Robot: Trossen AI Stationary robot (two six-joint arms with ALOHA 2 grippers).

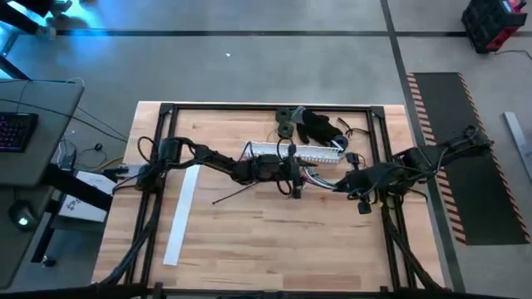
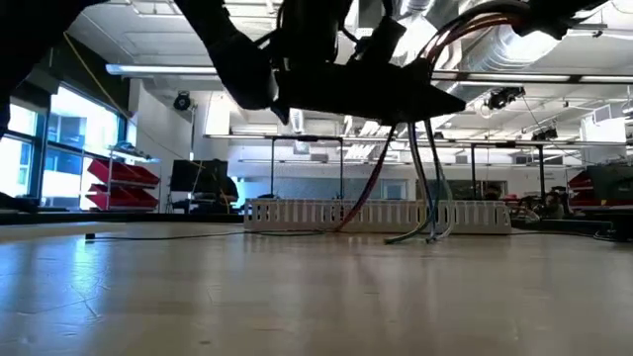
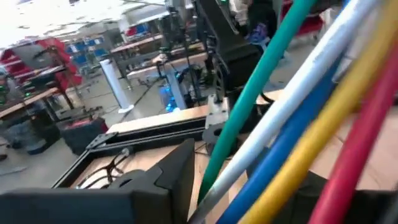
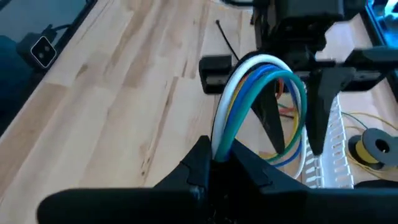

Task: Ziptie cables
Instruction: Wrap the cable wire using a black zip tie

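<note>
Overhead, the left gripper (image 1: 293, 176) and right gripper (image 1: 342, 183) meet mid-table just in front of the white slotted duct (image 1: 301, 154), the cables (image 1: 314, 177) strung between them above the wooden table (image 1: 249, 241). Level with the table, smooth round wires droop toward the duct. Up close, the right gripper (image 4: 221, 163) pinches the arching bundle; the left gripper's grip cannot be made out.

Clamped between the dark fingers of the right gripper (image 4: 221, 163), the cables (image 4: 249, 93) arch up in white, blue, green and yellow; a red strand shows in the left wrist view. Beyond lie a white slotted duct (image 4: 333, 155) and the pale wood-grained table (image 4: 124, 81).
</note>
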